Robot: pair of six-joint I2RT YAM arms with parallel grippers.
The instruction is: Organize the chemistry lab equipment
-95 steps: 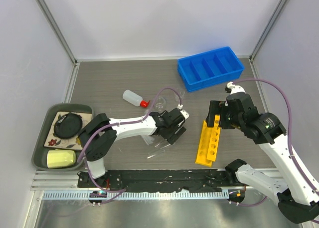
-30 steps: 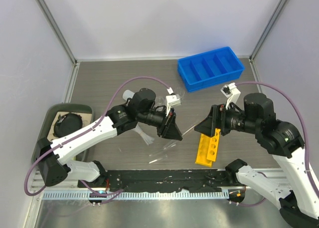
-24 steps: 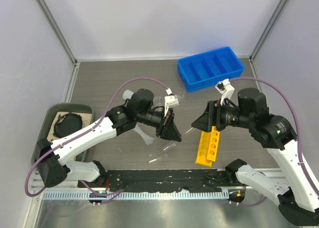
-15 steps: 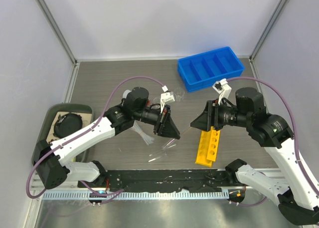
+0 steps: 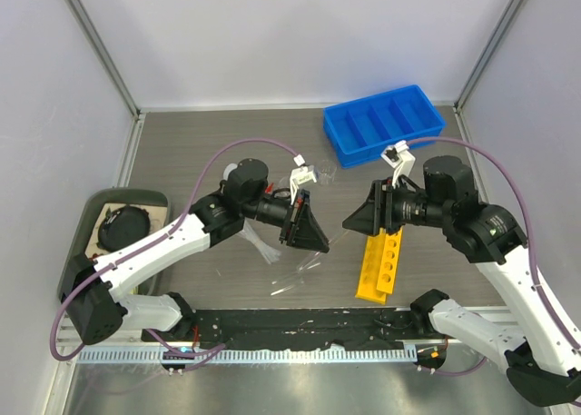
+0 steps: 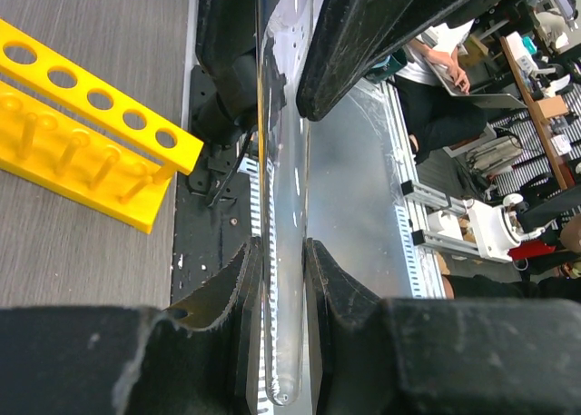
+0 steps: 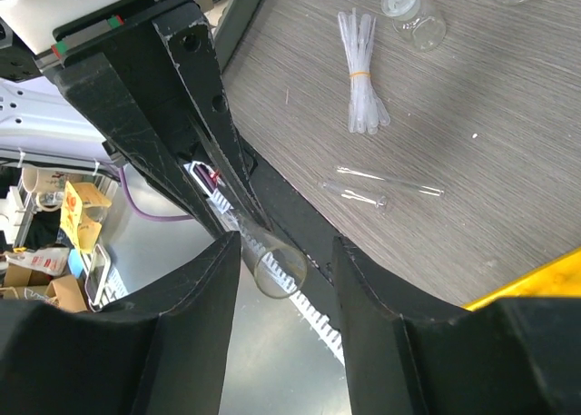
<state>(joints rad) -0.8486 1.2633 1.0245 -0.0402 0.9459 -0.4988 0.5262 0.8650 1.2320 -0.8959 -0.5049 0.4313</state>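
A robotics research lab, with a test cell set up inside it. Two robot arms (image 5: 172, 242) are bolted to a black base plate (image 5: 300, 322) at the edge of a grey wood-grain table (image 5: 200, 143), boxed in by plain white panels (image 5: 300, 34) on aluminium posts (image 5: 100, 47). On the table lie a yellow test-tube rack (image 5: 381, 265) and a blue compartmented bin (image 5: 386, 144). Past the table, the left wrist view shows a seated person (image 6: 436, 61) at a laptop (image 6: 474, 93). The right wrist view shows cardboard boxes (image 7: 41, 288) and a loose purple cable (image 7: 150, 217).
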